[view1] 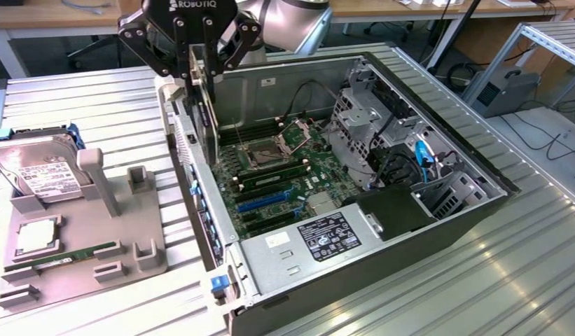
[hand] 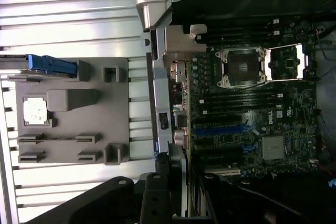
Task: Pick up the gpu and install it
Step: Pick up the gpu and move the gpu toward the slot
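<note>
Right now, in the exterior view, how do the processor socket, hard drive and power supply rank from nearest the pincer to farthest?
From the pincer, shut on the gpu:
1. Processor socket, inside the case.
2. Hard drive, on the grey stand at the exterior view's left.
3. Power supply, at the case's near end.

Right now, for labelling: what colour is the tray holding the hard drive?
The tray is grey; see the exterior view.

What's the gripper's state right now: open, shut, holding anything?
Gripper: shut on the gpu, which hangs upright over the open computer case.
</note>
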Controlling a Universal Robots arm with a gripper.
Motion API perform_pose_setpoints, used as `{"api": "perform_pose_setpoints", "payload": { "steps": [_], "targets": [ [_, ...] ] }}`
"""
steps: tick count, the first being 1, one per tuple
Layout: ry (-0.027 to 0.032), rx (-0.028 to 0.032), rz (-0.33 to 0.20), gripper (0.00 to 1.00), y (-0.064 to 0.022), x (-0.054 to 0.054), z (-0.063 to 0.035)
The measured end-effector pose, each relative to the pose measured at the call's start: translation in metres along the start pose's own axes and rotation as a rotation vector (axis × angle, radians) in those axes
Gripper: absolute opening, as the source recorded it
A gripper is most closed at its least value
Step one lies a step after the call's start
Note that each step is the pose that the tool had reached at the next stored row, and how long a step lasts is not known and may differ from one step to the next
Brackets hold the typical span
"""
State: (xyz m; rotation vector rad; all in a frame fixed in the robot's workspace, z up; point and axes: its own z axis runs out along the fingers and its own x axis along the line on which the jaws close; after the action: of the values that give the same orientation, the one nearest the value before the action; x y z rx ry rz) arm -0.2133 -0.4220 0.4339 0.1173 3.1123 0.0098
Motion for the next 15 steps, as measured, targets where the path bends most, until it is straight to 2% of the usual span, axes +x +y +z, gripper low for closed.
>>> {"api": "perform_pose_setpoints", "payload": {
  "steps": [15],
  "targets": [
    [-0.0002, 0.0037, 0.000, 0.27, 0.0014, -0.020, 0.0140]
  ]
}}
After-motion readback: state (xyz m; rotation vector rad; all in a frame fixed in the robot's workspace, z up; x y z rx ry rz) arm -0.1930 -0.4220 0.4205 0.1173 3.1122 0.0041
